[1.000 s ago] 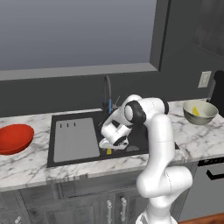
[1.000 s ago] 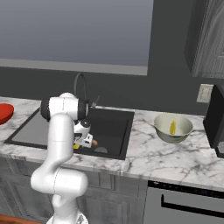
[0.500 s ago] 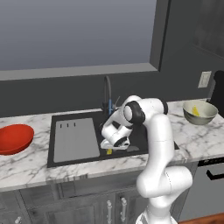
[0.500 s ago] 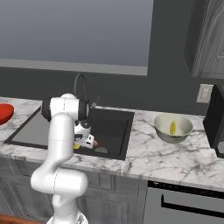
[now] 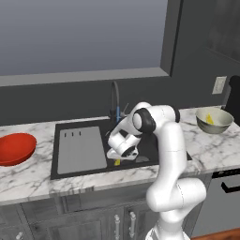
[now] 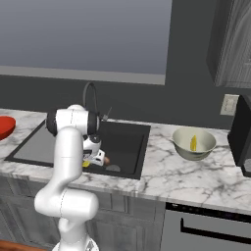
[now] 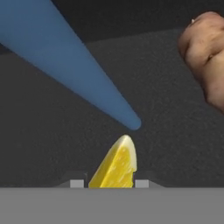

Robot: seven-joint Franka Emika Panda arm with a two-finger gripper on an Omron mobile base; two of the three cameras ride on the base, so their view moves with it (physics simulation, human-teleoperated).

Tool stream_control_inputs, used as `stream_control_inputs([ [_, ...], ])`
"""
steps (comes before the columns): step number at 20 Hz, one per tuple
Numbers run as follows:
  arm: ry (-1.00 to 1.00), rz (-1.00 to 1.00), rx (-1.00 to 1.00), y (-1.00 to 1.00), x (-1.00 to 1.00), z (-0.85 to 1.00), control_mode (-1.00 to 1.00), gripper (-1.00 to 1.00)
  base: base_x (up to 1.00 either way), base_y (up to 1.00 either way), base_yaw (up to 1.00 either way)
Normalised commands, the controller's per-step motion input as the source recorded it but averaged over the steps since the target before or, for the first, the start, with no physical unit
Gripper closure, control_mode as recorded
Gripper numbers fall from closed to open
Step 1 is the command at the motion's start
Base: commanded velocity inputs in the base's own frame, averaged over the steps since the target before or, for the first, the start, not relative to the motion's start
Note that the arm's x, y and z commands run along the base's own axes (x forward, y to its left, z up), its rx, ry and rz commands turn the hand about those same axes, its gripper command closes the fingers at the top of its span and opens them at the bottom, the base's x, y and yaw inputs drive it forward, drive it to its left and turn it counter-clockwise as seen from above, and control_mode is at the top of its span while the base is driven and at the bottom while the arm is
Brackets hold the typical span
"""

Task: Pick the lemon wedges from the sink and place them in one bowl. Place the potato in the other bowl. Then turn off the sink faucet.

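One lemon wedge [image 7: 114, 164] lay between our gripper [image 7: 106, 183] tips, low in the sink [image 5: 143, 145].
We judged the grasp under way: jaws narrowed close about the wedge, grip unconfirmed. Next came a straight lift toward the grey-beige bowl [image 6: 194, 144], already holding a wedge. The potato [image 7: 205, 57] sat nearby; the faucet [image 5: 115, 101] stream [image 7: 65, 65] ran just beyond the wedge.

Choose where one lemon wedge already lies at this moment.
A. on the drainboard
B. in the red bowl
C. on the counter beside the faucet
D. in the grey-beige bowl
D: a yellow lemon wedge lies inside the grey-beige bowl on the counter right of the sink, seen in both base views.
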Motion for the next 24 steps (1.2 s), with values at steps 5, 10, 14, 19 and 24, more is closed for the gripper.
stream_control_inputs([
  [5,0.0,0.0,0.0,0.0,-0.06,0.32,-1.0,1.0,0.0,0.0,0.0],
  [10,0.0,0.0,0.0,-0.03,-0.05,0.53,-1.0,1.0,0.0,0.0,0.0],
  [14,0.0,0.0,0.0,-0.19,0.0,0.54,-1.0,1.0,0.0,0.0,0.0],
  [19,0.0,0.0,0.0,-0.27,0.0,0.63,-1.0,1.0,0.0,0.0,0.0],
  [24,0.0,0.0,0.0,-0.25,0.0,0.75,-1.0,1.0,0.0,0.0,0.0],
])
